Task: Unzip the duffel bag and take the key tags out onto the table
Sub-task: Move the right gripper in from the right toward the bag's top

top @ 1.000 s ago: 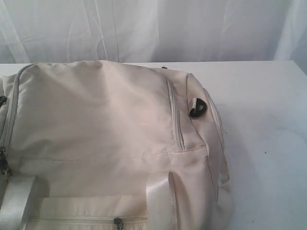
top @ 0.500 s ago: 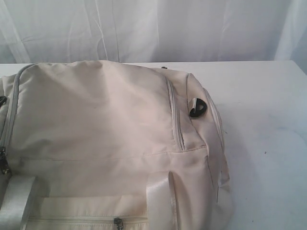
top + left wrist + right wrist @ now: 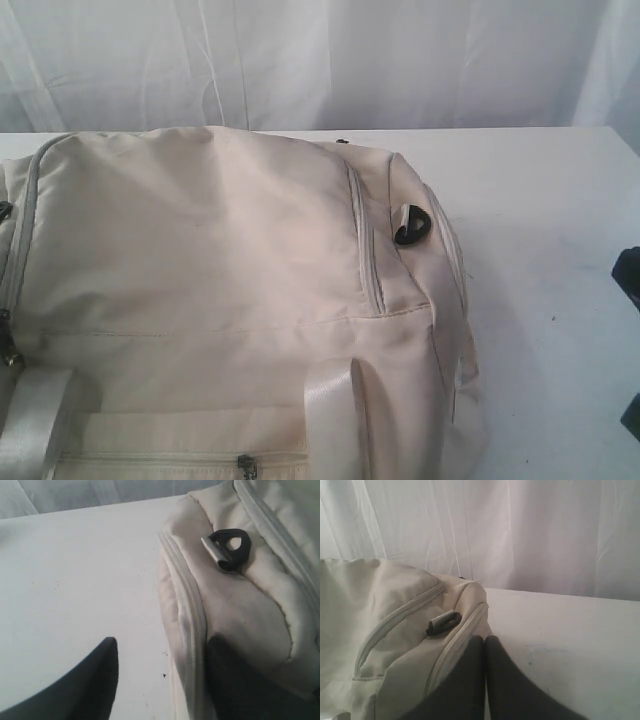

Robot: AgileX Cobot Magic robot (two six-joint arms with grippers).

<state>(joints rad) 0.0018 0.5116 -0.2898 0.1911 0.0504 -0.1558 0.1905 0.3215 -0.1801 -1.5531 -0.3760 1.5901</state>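
The cream duffel bag (image 3: 200,270) lies on the white table (image 3: 540,200) with its zippers (image 3: 365,240) shut. A black D-ring (image 3: 412,225) sits on its right end. The key tags are hidden. In the left wrist view my left gripper (image 3: 163,639) is open. One finger (image 3: 95,685) is over the table and the other finger (image 3: 240,685) is against the bag's end, so the piped seam (image 3: 187,620) lies between them, below another D-ring (image 3: 230,547). My right gripper (image 3: 485,640) is shut and empty. It points at the bag's right end, near the D-ring (image 3: 442,622).
A white curtain (image 3: 320,60) hangs behind the table. Pale webbing handles (image 3: 335,415) and a front-pocket zip pull (image 3: 246,465) sit at the bag's near side. Dark parts of the right arm (image 3: 628,275) show at the exterior view's right edge.
Dark parts of the right arm have come into the exterior view at its right edge. The bag's left end has shifted slightly. The left jaws have gone from shut to open.
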